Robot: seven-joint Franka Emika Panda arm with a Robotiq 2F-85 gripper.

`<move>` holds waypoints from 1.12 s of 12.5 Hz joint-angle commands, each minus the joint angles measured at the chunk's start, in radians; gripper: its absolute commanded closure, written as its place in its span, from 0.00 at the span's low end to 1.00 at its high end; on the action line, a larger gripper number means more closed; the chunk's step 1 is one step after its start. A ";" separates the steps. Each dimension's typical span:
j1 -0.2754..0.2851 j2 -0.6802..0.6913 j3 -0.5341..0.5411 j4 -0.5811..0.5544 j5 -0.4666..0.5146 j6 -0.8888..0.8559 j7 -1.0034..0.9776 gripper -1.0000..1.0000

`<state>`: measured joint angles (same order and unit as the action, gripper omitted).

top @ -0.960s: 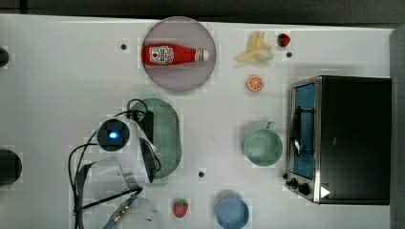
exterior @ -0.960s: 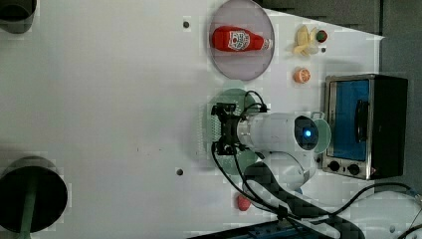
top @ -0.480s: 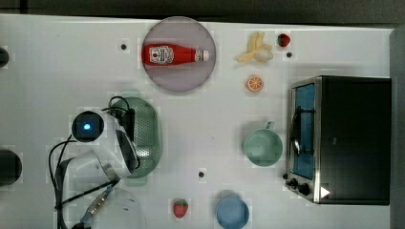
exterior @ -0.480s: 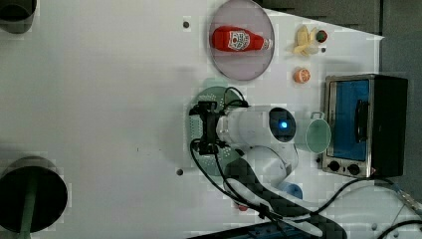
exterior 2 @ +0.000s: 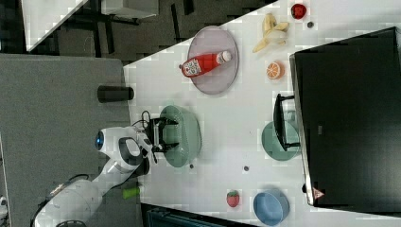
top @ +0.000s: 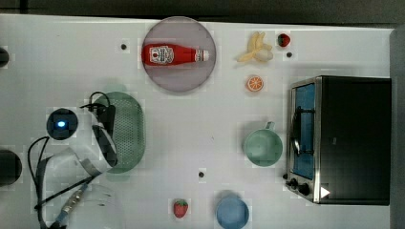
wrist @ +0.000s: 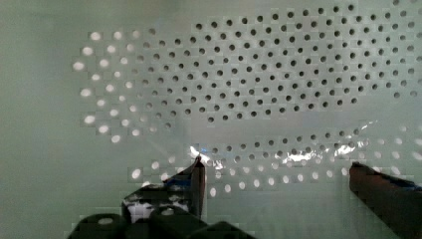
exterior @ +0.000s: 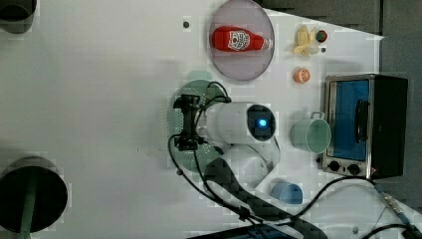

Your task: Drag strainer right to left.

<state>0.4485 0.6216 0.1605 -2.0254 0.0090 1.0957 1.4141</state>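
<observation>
The pale mint-green oval plastic strainer (top: 126, 131) is seen on the white worktop (top: 200, 124) at the top view's left, with the tool (wrist: 276, 172) held inside it, fingers spread apart.

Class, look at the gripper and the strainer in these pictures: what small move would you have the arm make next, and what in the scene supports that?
Probably keep pushing toward the top view's left. The gripper is open with its fingers down inside the strainer, gripping nothing, so the drag works by pressing on the inner wall. The white table is bare just beside the strainer on that side. Otherwise lift out.
</observation>
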 commanded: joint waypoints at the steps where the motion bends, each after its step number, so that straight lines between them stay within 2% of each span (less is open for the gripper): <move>1: 0.034 0.013 0.030 0.035 -0.009 0.000 0.074 0.00; 5: 0.064 0.050 0.029 0.089 -0.009 0.000 0.100 0.00; 8: 0.068 0.028 0.028 0.093 -0.010 -0.015 0.076 0.00; 11: 0.055 -0.070 0.017 0.091 -0.011 -0.156 -0.071 0.00; 14: 0.029 -0.229 -0.018 0.091 -0.011 -0.378 -0.314 0.00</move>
<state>0.4995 0.4958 0.1606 -1.9912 -0.0126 0.7261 1.2637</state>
